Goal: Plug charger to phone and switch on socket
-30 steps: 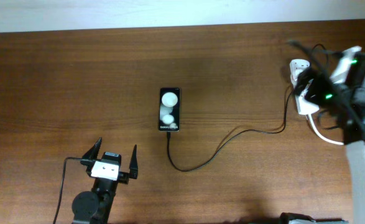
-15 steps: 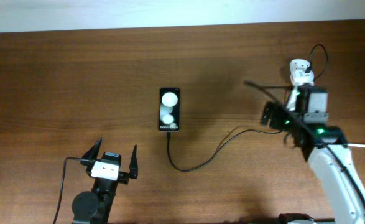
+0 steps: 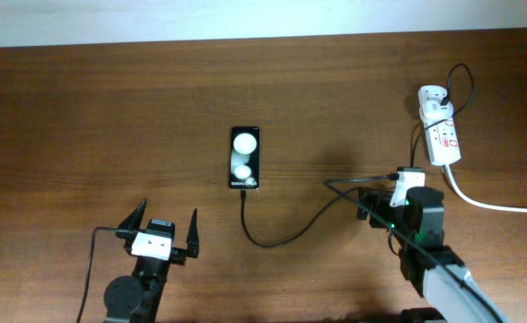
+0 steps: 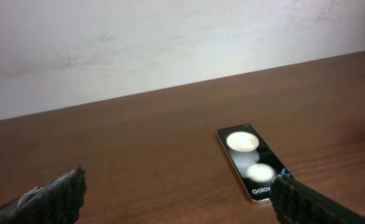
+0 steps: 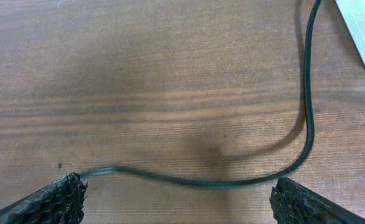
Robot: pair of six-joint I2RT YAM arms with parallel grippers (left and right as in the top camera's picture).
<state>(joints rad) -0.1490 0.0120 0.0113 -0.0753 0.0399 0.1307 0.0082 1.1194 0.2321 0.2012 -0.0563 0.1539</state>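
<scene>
The black phone (image 3: 245,159) lies flat at the table's middle, its screen reflecting two round lights; it also shows in the left wrist view (image 4: 250,162). The thin black charger cable (image 3: 285,235) runs from the phone's near end in a loop to the right, up to its white plug head (image 3: 432,95) on the white socket strip (image 3: 443,139). My right gripper (image 3: 390,199) is open and empty, low over the cable (image 5: 232,182), which passes between its fingers. My left gripper (image 3: 162,231) is open and empty, near the front left, short of the phone.
The strip's thick white cord (image 3: 492,205) trails off to the right edge. A corner of the strip (image 5: 362,28) shows at the top right of the right wrist view. A pale wall (image 4: 170,43) stands behind the table's far edge.
My right arm has pulled away from the socket strip at the back right, moving forward and left to sit over the cable. The left arm, phone and cable have not moved.
</scene>
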